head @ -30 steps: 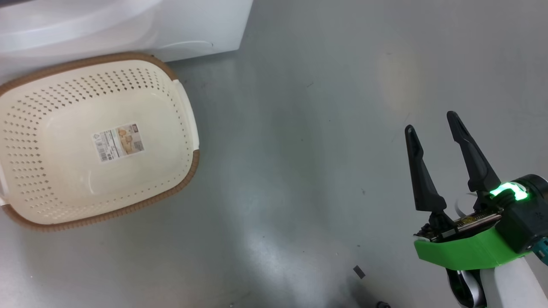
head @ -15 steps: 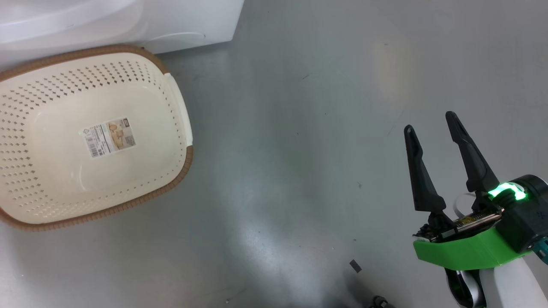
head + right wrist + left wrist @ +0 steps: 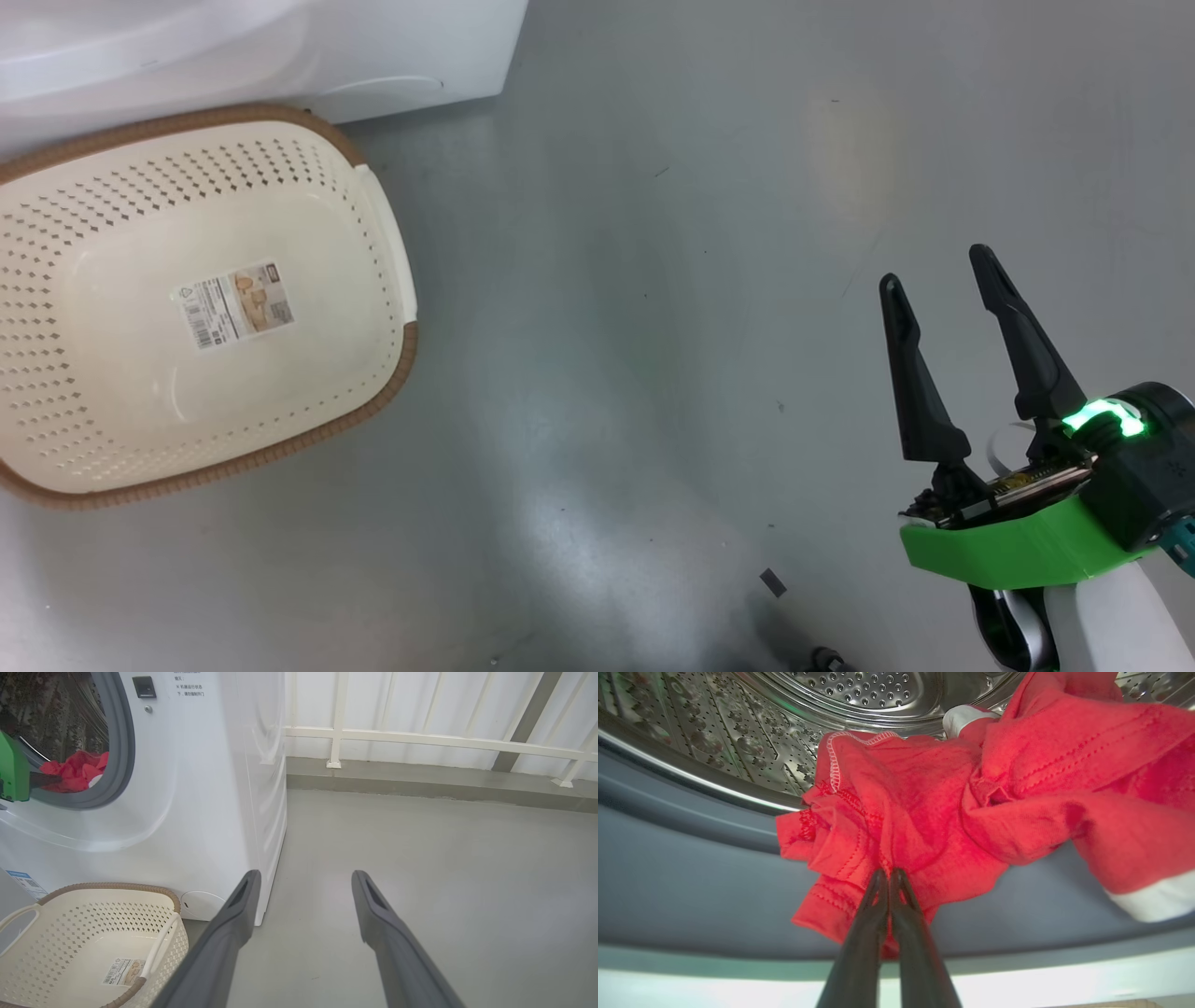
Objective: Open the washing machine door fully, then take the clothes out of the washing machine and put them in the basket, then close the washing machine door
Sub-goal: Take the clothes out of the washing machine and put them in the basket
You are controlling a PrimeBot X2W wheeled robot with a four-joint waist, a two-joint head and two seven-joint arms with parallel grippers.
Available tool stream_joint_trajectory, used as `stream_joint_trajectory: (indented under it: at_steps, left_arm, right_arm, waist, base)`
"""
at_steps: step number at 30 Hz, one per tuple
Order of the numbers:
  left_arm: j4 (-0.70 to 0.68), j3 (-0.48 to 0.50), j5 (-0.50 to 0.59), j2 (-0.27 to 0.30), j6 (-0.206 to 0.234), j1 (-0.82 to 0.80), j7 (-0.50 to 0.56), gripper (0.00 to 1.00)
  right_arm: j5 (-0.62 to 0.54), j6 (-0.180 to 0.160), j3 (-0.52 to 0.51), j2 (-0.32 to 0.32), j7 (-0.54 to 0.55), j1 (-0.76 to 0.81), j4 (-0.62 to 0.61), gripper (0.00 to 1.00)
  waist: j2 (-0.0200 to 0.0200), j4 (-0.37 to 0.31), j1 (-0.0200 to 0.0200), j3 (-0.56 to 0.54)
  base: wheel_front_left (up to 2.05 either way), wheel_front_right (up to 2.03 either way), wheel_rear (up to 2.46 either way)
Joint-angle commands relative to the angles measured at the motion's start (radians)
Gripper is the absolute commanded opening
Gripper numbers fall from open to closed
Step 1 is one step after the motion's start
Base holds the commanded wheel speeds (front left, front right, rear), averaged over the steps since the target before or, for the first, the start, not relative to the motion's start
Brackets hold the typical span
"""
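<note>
Slippage risk: left hand point(image 3: 889, 873), clenched on 1 thin fold of bright red soft fabric clothes point(image 3: 924, 807) lying across the grey rubber ring point(image 3: 691, 886) of the steel perforated drum point(image 3: 859, 690), may shed them short of the cream perforated basket point(image 3: 378, 182); right hand point(image 3: 935, 265) stands released.

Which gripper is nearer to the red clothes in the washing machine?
Left. The left gripper is at the mouth of the washing machine, shut on the clothes. The right gripper hangs open over the floor, outside the machine and right of the basket.
</note>
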Motion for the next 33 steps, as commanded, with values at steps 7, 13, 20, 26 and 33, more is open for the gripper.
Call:
stream_joint_trajectory:
  at_steps: [7, 13, 20, 26, 33]
  left_arm:
    - [-0.025, 0.012, -0.031, 0.047, -0.016, -0.022, -0.068, 0.00]
    - [-0.055, 0.021, -0.055, 0.040, -0.042, -0.011, -0.128, 0.00]
    - [-0.155, 0.041, -0.081, 0.045, -0.060, 0.030, -0.161, 0.00]
    - [-0.345, 0.076, -0.091, 0.063, -0.052, 0.127, -0.163, 0.00]
    - [-0.579, 0.143, -0.121, 0.069, -0.040, 0.298, -0.163, 0.00]
  right_arm:
    - [0.018, 0.006, 0.013, -0.013, -0.006, -0.008, -0.018, 1.00]
    - [0.023, 0.006, 0.012, -0.013, -0.006, -0.011, -0.017, 1.00]
    - [0.028, 0.006, 0.008, -0.013, -0.006, -0.017, -0.014, 1.00]
    - [0.034, 0.006, 0.003, -0.013, -0.006, -0.019, -0.012, 1.00]
    - [0.040, 0.006, -0.005, -0.013, -0.006, -0.020, -0.012, 1.00]
  waist:
    - [0.0000, 0.013, 0.0000, -0.004]
    - [0.0000, 0.033, 0.0000, -0.008]
    - [0.0000, 0.053, 0.0000, -0.016]
    - [0.0000, 0.063, 0.0000, -0.026]
    - [0.0000, 0.079, 0.0000, -0.045]
  base:
    - [0.00, 0.00, 0.00]
    - [0.00, 0.00, 0.00]
    - [0.00, 0.00, 0.00]
    - [0.00, 0.00, 0.00]
    - [0.00, 0.00, 0.00]
